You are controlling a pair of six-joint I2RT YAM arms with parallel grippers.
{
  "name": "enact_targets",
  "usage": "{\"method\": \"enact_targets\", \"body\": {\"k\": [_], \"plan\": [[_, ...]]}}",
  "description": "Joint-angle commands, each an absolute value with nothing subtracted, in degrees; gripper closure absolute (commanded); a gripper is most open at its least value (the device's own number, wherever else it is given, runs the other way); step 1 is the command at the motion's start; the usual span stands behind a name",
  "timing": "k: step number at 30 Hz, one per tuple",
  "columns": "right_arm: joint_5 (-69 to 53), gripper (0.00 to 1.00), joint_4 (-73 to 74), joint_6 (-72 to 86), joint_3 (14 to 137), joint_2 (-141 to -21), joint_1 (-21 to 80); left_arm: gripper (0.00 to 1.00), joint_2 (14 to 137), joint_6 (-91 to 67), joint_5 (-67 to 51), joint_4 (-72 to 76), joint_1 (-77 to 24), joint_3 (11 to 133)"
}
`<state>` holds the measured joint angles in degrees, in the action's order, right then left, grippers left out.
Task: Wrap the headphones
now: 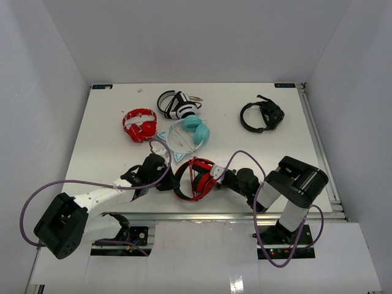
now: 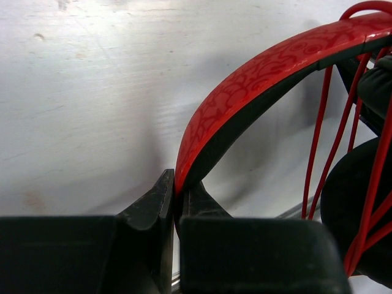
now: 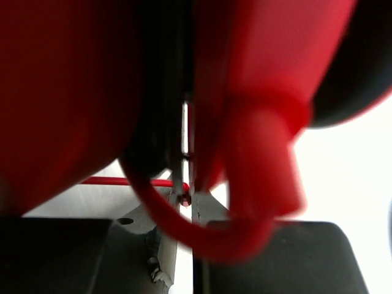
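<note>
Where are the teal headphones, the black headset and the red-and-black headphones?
teal headphones (image 1: 201,135): top view, ear cup.
black headset (image 1: 270,117): top view, ear cup.
red-and-black headphones (image 2: 245,86): left wrist view, patterned headband.

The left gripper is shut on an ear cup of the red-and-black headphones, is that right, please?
Not quite: the left gripper is shut on the headband of the headphones instead; the left wrist view shows it.

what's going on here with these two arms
Two arms are working the red-and-black headphones near the front edge of the table. The left gripper is shut on the headband; red cable strands run from the band past an ear cup. The right gripper sits at the other end, its grip too blurred to tell.
</note>
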<state>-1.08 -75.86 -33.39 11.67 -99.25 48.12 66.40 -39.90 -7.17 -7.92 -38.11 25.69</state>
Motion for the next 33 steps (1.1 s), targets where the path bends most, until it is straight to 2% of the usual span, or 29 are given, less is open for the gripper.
{"method": "enact_targets", "body": {"k": [1,9,17,21,28,33], "plan": [[0.6,0.92,-108.2,-33.4,12.1,-94.8,49.1,1.00,61.4,-46.9,-23.1,5.7,-40.0,25.5],[-2.4,0.92,-108.2,-29.5,11.6,-91.3,50.7,1.00,54.2,-56.9,-12.0,1.0,-39.7,26.4],[-4.6,0.92,-108.2,-27.9,12.1,-89.9,51.1,1.00,47.7,-66.5,-12.6,4.6,-39.0,24.9],[-4.8,0.92,-108.2,-28.3,12.4,-89.0,51.1,1.00,47.8,-68.9,-16.6,7.2,-38.9,24.1],[-6.2,0.92,-108.2,-27.4,12.2,-86.7,51.2,1.00,47.2,-73.0,-15.5,9.0,-38.4,20.8],[-4.8,0.92,-108.2,-28.9,13.0,-85.4,51.2,1.00,46.7,-73.0,-19.2,14.1,-38.0,19.4]]}}
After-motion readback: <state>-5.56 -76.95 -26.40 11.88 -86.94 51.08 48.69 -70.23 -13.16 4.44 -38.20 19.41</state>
